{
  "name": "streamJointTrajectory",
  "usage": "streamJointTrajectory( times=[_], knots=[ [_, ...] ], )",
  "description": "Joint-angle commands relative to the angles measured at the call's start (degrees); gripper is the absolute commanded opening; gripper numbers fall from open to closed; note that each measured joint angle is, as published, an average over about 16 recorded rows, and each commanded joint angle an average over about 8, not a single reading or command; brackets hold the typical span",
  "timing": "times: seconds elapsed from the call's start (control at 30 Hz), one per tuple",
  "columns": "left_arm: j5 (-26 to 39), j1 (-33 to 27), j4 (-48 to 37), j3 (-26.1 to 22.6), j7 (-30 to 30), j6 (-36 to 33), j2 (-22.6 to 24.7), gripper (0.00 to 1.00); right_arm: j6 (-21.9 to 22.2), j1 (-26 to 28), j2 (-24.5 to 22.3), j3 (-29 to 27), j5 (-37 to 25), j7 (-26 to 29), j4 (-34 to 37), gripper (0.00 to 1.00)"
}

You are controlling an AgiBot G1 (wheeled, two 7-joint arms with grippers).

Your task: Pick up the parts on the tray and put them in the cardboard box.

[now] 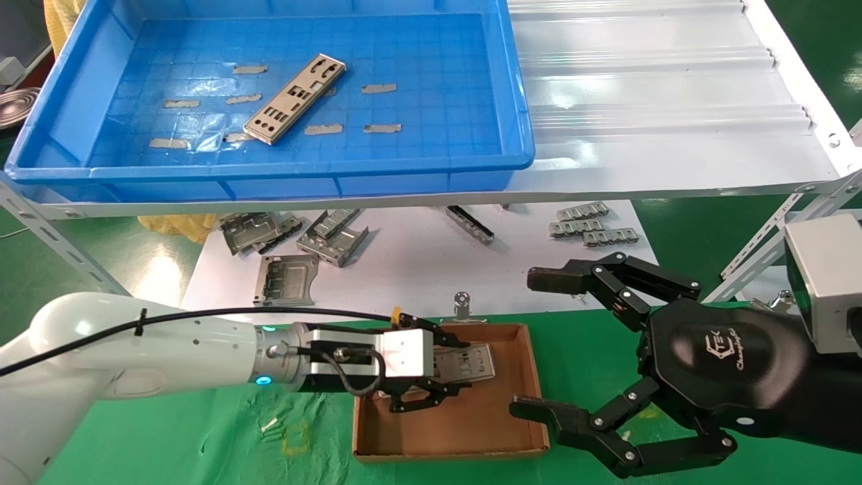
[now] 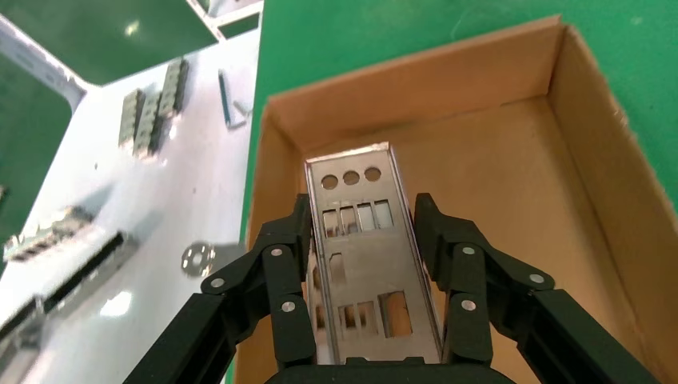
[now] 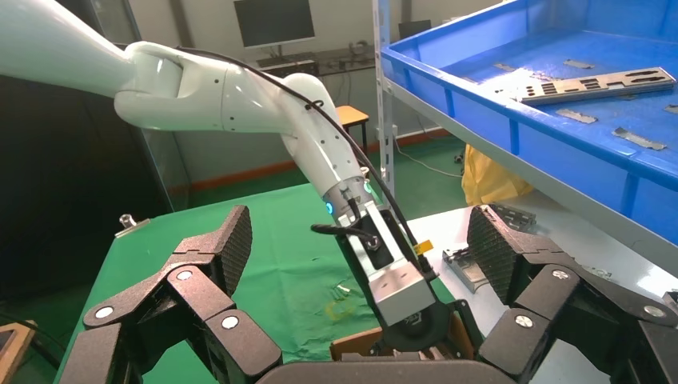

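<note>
- Left claw [image 1: 450, 369] pinches 1 silver part [image 2: 364, 264] by its long edges inside the cardboard box [image 1: 518, 391].
- Right claw [image 1: 539, 343] hangs spread beside the box.
- Another part [image 1: 295, 99] lies in the blue tray [image 1: 269, 182].

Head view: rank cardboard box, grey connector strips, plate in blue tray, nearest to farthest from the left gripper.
1. Cardboard box: the left gripper is inside it, jaws gripping a plate.
2. Connector strips: on the white sheet beyond the box, to the right.
3. Plate in the tray: up on the shelf, farthest.
</note>
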State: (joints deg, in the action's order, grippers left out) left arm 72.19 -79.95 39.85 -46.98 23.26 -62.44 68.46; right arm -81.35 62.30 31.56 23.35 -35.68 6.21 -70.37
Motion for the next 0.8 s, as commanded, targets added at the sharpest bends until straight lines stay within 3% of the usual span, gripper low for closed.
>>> streamJointTrajectory(
  times=[0.03, 0.33, 0.67, 0.8],
  knots=[
    [-0.22, 0.25, -0.16, 0.25, 1.58, 0.27, 0.30, 1.00, 0.00, 0.00, 0.00, 0.00, 0.00, 0.00, 0.00, 1.00],
    [-2.90, 0.85, -0.45, 1.67, 2.73, -1.76, -0.81, 1.00, 0.00, 0.00, 0.00, 0.00, 0.00, 0.00, 0.00, 1.00],
    [-12.16, 1.92, -3.91, 4.76, -8.33, -10.11, -5.00, 1.00, 0.00, -0.01, 0.00, 0.00, 0.01, 0.00, 0.01, 1.00],
    [-14.11, 2.57, -5.39, 5.30, -10.12, -11.09, -5.52, 1.00, 0.02, -0.01, -0.01, 0.00, 0.01, 0.00, 0.01, 1.00]
  ],
)
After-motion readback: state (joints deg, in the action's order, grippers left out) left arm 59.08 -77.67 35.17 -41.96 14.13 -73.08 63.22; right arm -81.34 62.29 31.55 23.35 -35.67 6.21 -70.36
